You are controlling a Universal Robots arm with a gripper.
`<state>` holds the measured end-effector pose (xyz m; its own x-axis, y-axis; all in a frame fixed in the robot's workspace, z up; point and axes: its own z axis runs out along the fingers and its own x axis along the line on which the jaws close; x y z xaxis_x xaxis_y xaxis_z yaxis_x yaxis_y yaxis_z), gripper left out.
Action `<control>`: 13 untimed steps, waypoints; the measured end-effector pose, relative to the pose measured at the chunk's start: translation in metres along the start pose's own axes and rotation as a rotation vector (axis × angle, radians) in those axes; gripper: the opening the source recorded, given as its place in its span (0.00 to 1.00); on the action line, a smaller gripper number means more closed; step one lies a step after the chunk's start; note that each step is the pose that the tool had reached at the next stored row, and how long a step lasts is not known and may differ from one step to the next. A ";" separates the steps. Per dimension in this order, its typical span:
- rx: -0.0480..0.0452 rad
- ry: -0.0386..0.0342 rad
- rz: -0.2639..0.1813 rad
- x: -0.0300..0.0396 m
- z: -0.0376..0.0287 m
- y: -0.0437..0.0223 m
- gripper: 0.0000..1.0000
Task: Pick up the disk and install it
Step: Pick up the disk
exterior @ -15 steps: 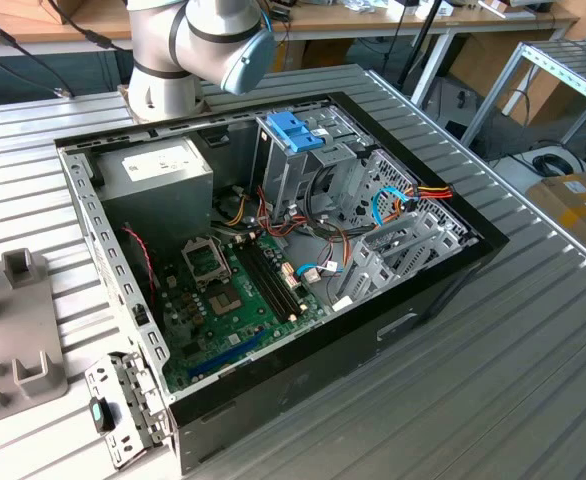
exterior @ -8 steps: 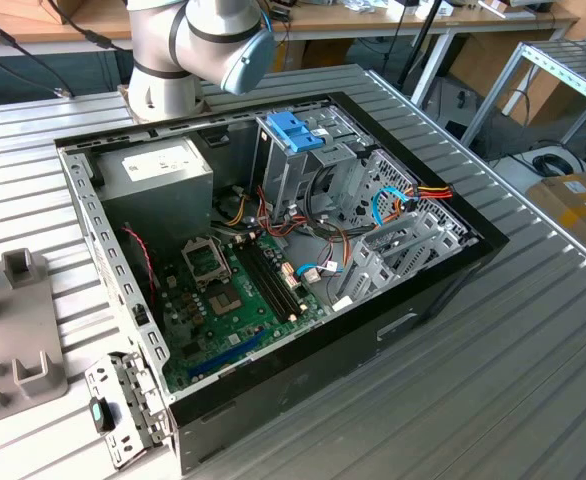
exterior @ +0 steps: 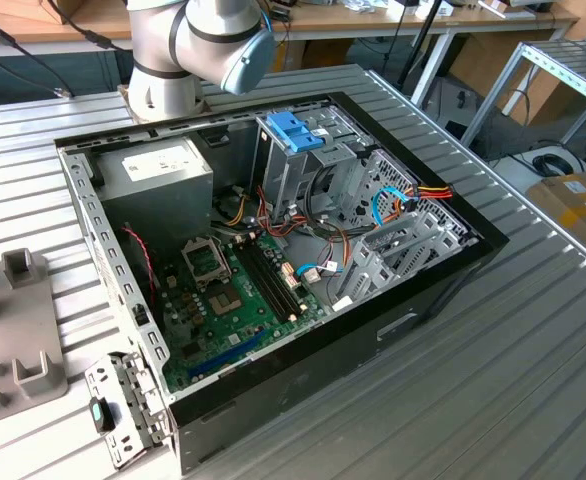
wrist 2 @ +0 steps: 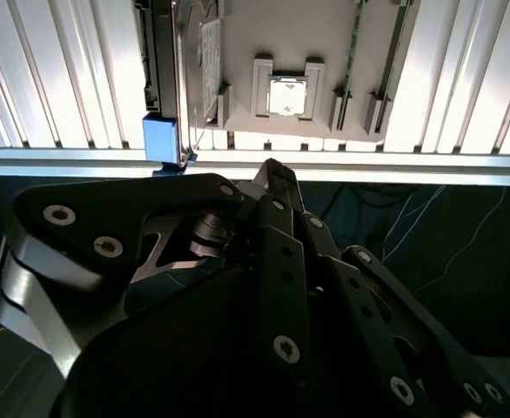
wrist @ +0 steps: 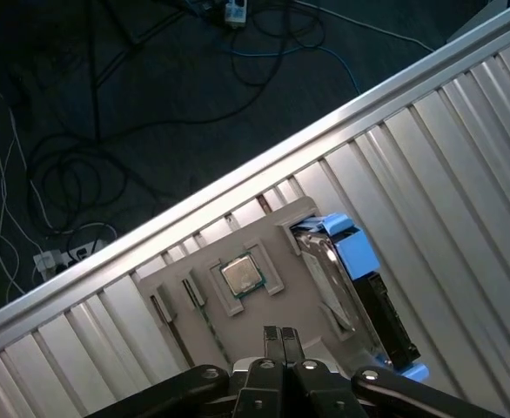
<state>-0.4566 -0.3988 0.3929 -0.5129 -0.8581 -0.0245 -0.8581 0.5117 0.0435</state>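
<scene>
- Disk [wrist: 359, 292] stands on edge in a slot of the grey holder [wrist: 298, 300] on the ribbed table [wrist: 464, 174], blue carrier frame [wrist: 352, 251] at one end, processor chip [wrist: 242, 276] nearby.
- Gripper [wrist: 281, 335] hangs over the holder, jaws together, carrying nothing.
- Judged rigid, dense, shock-sensitive, w/ slick metal faces; best gripped across the flat sides approx. mid-body, not the plastic frame.

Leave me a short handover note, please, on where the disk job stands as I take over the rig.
Tool: shut, holding nothing, pointed at the grey holder.
Disk: on edge in that holder, beside a processor chip, not gripped.
Computer case: lying open in the exterior view.
Done: nothing yet.
Left: the whole job, pickup and install.
</scene>
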 end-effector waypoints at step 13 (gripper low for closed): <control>-0.0013 0.0023 -0.055 0.0000 0.0000 0.0000 0.10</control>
<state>-0.4566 -0.3989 0.3930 -0.4653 -0.8848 -0.0245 -0.8847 0.4641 0.0435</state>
